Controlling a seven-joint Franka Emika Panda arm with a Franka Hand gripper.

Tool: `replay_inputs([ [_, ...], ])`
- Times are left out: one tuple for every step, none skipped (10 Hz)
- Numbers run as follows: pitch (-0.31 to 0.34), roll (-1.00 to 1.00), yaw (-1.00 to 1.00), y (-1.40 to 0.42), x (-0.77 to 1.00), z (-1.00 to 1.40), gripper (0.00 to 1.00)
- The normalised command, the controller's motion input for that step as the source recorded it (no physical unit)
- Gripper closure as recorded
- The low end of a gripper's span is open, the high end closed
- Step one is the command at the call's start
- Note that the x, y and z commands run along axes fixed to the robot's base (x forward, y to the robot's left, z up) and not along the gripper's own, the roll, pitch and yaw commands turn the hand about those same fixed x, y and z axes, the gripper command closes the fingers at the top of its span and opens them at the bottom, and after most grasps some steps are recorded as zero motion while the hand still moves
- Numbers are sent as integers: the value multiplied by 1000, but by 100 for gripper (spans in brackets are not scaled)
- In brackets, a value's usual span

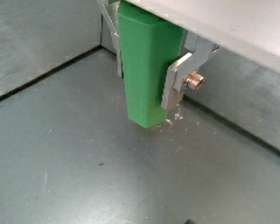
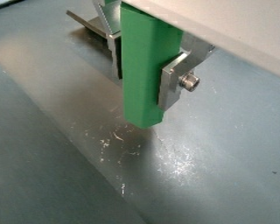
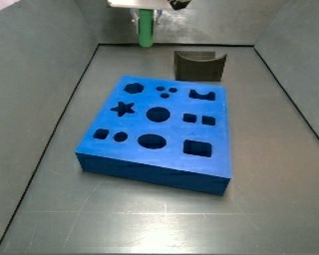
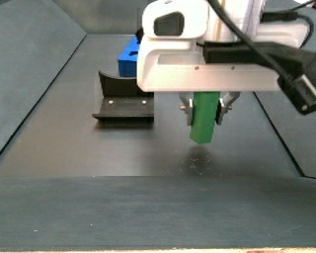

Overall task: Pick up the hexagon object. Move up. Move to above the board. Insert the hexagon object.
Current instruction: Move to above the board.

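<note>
While the gripper (image 2: 149, 70) hung above the grey tray floor (image 2: 60, 166), its silver fingers (image 1: 178, 79) were closed on the hexagon object (image 1: 149, 74), which stood upright between them with its lower end clear of the floor in both wrist views. In a side view the green peg (image 3: 145, 27) was held past the far edge of the board (image 3: 162, 125), beside the dark fixture (image 3: 199, 66).

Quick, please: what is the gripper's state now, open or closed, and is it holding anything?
Gripper: closed on the hexagon object, held upright off the floor, beyond the board.
</note>
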Motion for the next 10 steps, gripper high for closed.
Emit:
replay_inputs([
  [63,-1,55,31,-3,1000,100],
  [64,-39,42,29,-5,1000,100],
  [67,-67,20,27,-8,1000,100],
  [66,-87,11,26,-9,1000,100],
  [66,-106,0,25,-11,1000,100],
  [67,-116,-6,24,-12,1000,100],
  [72,-125,-13,23,-14,1000,100],
  [76,-134,-15,22,-15,1000,100],
  [79,-139,-18,21,-16,1000,100],
  [81,-142,-19,21,-17,1000,100],
])
